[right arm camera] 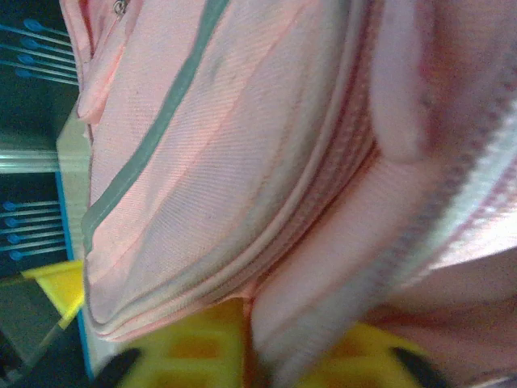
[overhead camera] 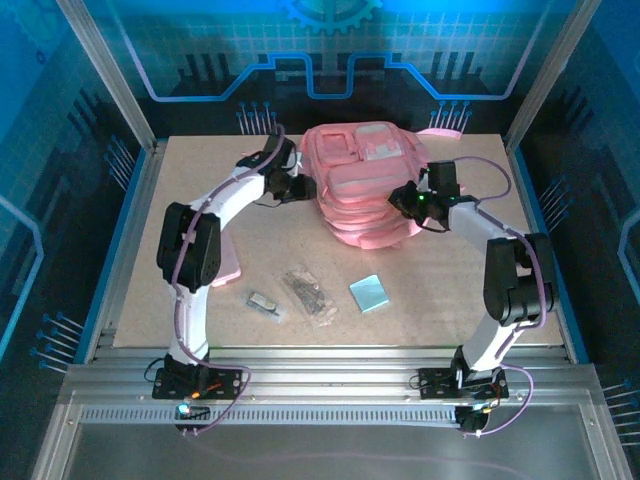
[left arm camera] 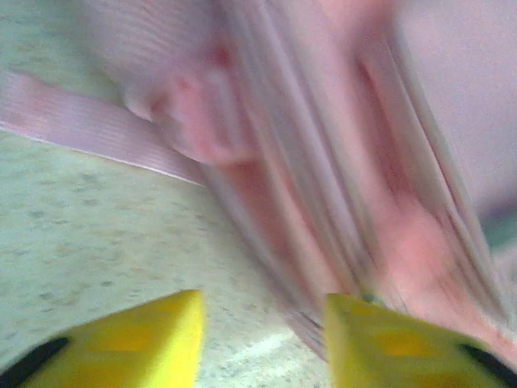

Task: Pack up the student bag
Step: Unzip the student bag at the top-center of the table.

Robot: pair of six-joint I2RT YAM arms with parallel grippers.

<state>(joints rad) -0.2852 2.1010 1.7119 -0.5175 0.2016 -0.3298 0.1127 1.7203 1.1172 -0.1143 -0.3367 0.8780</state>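
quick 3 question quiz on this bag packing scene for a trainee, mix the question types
1. True or false: the bag lies at the near edge of the table, by the arm bases.
2. In the top view, where is the left gripper? A: at the bag's left side. B: at the bag's right side. C: over the loose items.
3. Fill in: the flat square lying loose in front of the bag is ___ in colour.
Key: 1 false; 2 A; 3 blue.
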